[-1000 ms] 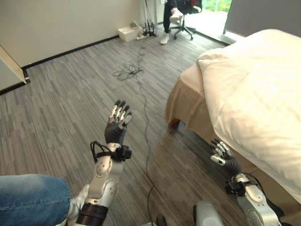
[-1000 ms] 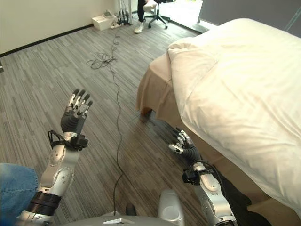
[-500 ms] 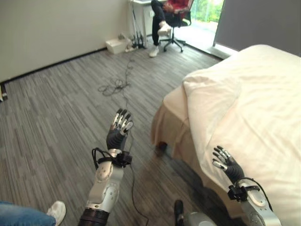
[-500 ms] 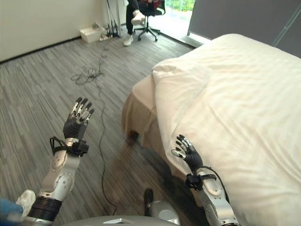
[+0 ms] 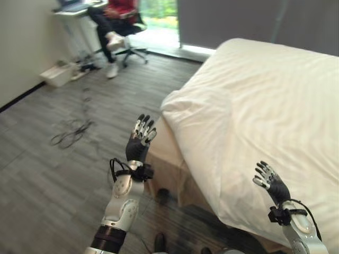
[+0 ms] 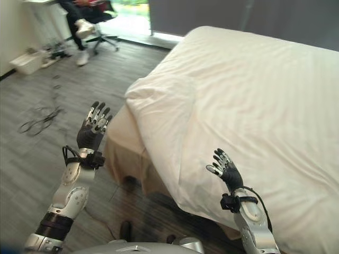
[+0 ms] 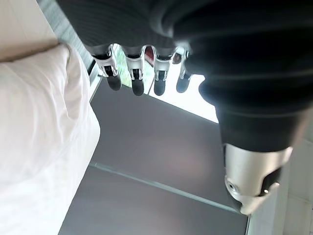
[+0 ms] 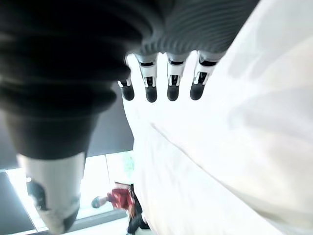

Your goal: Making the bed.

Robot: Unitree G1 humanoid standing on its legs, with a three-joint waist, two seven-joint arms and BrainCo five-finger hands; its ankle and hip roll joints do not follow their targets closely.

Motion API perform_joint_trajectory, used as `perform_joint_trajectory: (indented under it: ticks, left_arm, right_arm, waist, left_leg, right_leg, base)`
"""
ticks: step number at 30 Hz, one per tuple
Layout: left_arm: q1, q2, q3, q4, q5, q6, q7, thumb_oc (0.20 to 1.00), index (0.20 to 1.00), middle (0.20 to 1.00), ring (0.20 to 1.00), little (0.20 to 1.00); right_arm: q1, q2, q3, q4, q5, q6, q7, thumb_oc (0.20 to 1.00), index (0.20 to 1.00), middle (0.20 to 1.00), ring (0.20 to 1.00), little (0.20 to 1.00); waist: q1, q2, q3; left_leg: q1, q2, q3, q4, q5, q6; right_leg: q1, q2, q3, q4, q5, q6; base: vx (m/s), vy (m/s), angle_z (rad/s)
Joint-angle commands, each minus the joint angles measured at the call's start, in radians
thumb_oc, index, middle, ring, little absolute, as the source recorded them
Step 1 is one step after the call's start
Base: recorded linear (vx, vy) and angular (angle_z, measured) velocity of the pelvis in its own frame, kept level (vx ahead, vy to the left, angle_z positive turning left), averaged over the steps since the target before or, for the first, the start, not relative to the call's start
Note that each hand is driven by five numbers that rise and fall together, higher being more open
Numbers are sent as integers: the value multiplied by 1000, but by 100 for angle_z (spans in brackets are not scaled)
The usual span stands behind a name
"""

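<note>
Left eye view: bed [image 5: 296, 106] took up the right side, covered by a cream duvet [image 5: 254, 121] whose near-left corner hung over the tan bed skirt [image 5: 164, 169]. Left hand [image 5: 140, 142] was raised over the floor [image 5: 47, 174], just left of the bed corner, fingers straight and spread, holding nothing. Right hand [image 5: 271, 182] was up in front of the duvet's near edge, fingers relaxed and apart, empty. Far left, a person [image 5: 114, 16] sat on a chair [image 5: 132, 32] by a desk [image 5: 74, 10]; a white box [image 5: 57, 74] and a coil of cable [image 5: 69, 132] lay on the floor.

Right eye view: same scene. Left hand [image 6: 93, 129] was up beside the duvet corner [image 6: 153, 95], not touching it. Right hand [image 6: 226, 169] showed against the duvet, fingers spread; contact could not be told.

Left wrist view: fingers [image 7: 134, 81] were extended in a row, thumb [image 7: 252, 171] apart, nothing held. Duvet [image 7: 39, 122] showed past them, with a dark wall [image 7: 156, 161] beyond.

Right wrist view: fingers [image 8: 168, 81] were straight, thumb [image 8: 49, 191] apart, nothing gripped. Duvet [image 8: 234, 147] lay past them; the person [image 8: 120, 200] showed far off.
</note>
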Motion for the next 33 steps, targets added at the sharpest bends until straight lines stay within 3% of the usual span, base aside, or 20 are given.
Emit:
perform_joint_trajectory:
  ticks: [1,3,4,5,7,8,9,11,13,14,15,17,19,21,24,25,27,28,30,33]
  left_arm:
    - [-23,24,24,-73,0,-68,-26,1000,1000,1000,1000,1000]
    - [-29,31,-2,-72,-1,-62,-35,1000,1000,1000,1000,1000]
    - [-31,39,-17,-66,10,-58,-28,1000,1000,1000,1000,1000]
    - [-32,40,-17,-65,10,-59,-28,1000,1000,1000,1000,1000]
    - [-13,63,1,-78,25,-61,-12,1000,1000,1000,1000,1000]
    - [5,78,28,-74,31,-55,-2,1000,1000,1000,1000,1000]
    - [5,79,29,-74,30,-55,-2,1000,1000,1000,1000,1000]
    - [33,79,52,-63,42,-40,-8,1000,1000,1000,1000,1000]
    - [74,66,70,-72,48,-24,-20,1000,1000,1000,1000,1000]
    - [73,66,70,-72,48,-24,-20,1000,1000,1000,1000,1000]
    - [92,63,80,-79,81,-19,-21,1000,1000,1000,1000,1000]
    - [96,42,79,-59,63,-22,-32,1000,1000,1000,1000,1000]
    - [87,27,62,-56,52,-17,-35,1000,1000,1000,1000,1000]
    - [88,23,49,-62,42,-13,-35,1000,1000,1000,1000,1000]
    - [86,24,48,-67,41,-14,-33,1000,1000,1000,1000,1000]
    - [102,29,70,-84,34,-15,-43,1000,1000,1000,1000,1000]
    - [104,34,78,-100,20,-18,-45,1000,1000,1000,1000,1000]
    - [103,37,84,-125,11,-24,-46,1000,1000,1000,1000,1000]
    - [97,36,92,-120,9,-25,-37,1000,1000,1000,1000,1000]
    - [115,35,107,-132,13,-29,-31,1000,1000,1000,1000,1000]
  right_arm:
    - [41,-9,-14,-43,-6,-16,18,1000,1000,1000,1000,1000]
    - [47,16,-19,-32,-5,-11,15,1000,1000,1000,1000,1000]
    - [28,44,-4,-22,-4,-7,2,1000,1000,1000,1000,1000]
    - [27,45,-4,-22,-4,-7,2,1000,1000,1000,1000,1000]
    - [-7,68,34,-27,37,-2,11,1000,1000,1000,1000,1000]
    - [-27,84,78,-21,55,5,33,1000,1000,1000,1000,1000]
    - [-28,84,78,-21,55,5,33,1000,1000,1000,1000,1000]
    - [-38,69,110,-14,17,16,46,1000,1000,1000,1000,1000]
    - [-36,61,121,-11,21,27,72,1000,1000,1000,1000,1000]
    - [-36,61,121,-12,22,27,72,1000,1000,1000,1000,1000]
    - [-26,53,113,-13,4,25,70,1000,1000,1000,1000,1000]
    - [-12,51,103,-24,15,23,74,1000,1000,1000,1000,1000]
    - [-2,48,83,-34,33,10,68,1000,1000,1000,1000,1000]
    - [2,51,73,-31,31,11,53,1000,1000,1000,1000,1000]
    - [-7,51,76,-28,31,12,50,1000,1000,1000,1000,1000]
    - [-39,60,107,2,59,12,54,1000,1000,1000,1000,1000]
    - [-47,55,119,6,70,11,54,1000,1000,1000,1000,1000]
    - [-61,45,136,15,66,12,57,1000,1000,1000,1000,1000]
    - [-100,16,157,32,28,21,54,1000,1000,1000,1000,1000]
    - [-112,0,159,-6,50,26,65,1000,1000,1000,1000,1000]
  waist:
    - [-10,8,-26]
    - [-26,5,-33]
    - [-29,-6,-30]
    - [-22,-8,-30]
    - [-11,-14,-11]
    - [34,-5,13]
    - [32,-6,11]
    - [60,2,21]
    - [51,5,21]
    - [52,5,18]
    - [35,6,17]
    - [28,-12,-1]
    - [22,-23,-14]
    - [11,-13,-17]
    - [13,-6,-12]
    - [36,-20,-15]
    - [55,-27,1]
    - [75,-27,24]
    - [96,-33,41]
    - [101,-55,32]
  left_leg:
    - [1,71,93,-38,50,-8]
    - [35,45,165,-100,19,23]
    - [67,14,240,-114,-3,67]
    - [68,14,247,-114,-4,67]
    - [93,-1,302,-109,-19,91]
    - [111,-8,356,-105,-35,106]
    - [107,-10,354,-105,-33,106]
    - [93,-20,430,-91,-38,122]
    - [88,-28,490,-104,-18,138]
    - [83,-28,491,-104,-16,138]
    - [93,-35,496,-112,-12,144]
    - [95,-54,507,-114,-14,139]
    - [97,-60,542,-127,-14,132]
    - [107,-62,570,-141,-6,137]
    - [103,-58,578,-140,-1,140]
    - [62,-59,588,-50,-1,126]
    - [15,-54,581,34,7,113]
    - [-47,-58,530,135,15,99]
    - [-79,-66,454,144,25,73]
    - [-28,27,413,128,28,53]
  right_leg:
    - [-96,-141,-29,25,62,115]
    - [-132,-192,-14,45,88,152]
    - [-190,-216,13,102,147,176]
    - [-194,-215,21,104,147,177]
    - [-256,-219,0,140,259,177]
    - [-291,-261,-214,154,242,145]
    - [-293,-263,-215,152,245,145]
    - [-288,-261,-447,198,160,112]
    - [-281,-159,-440,306,69,101]
    - [-285,-159,-439,305,72,101]
    - [-323,-123,-387,330,92,106]
    - [-247,-90,-367,212,65,82]
    - [-213,-82,-404,133,80,70]
    - [-227,-64,-428,152,84,82]
    - [-249,-58,-425,199,71,87]
    - [-190,-76,-404,80,80,62]
    - [-174,-83,-407,59,86,52]
    - [-173,-84,-410,52,92,41]
    - [-175,-97,-412,36,104,43]
    - [-179,-138,-381,21,122,66]
  base:
    - [199,527,-59]
    - [156,588,-53]
    - [110,482,-79]
    - [103,427,-106]
    - [-1,322,-115]
    - [-55,326,-107]
    - [-100,385,-108]
    - [-165,318,-115]
    - [-177,348,-133]
    - [-116,267,-98]
    - [-5,103,-58]
    - [-6,91,-43]
    - [-43,14,-19]
    - [-93,8,4]
    - [-101,-37,-9]
    - [-76,-130,-18]
    - [-126,-118,-23]
    - [-182,-53,-19]
    - [-135,25,-12]
    - [-23,106,-24]
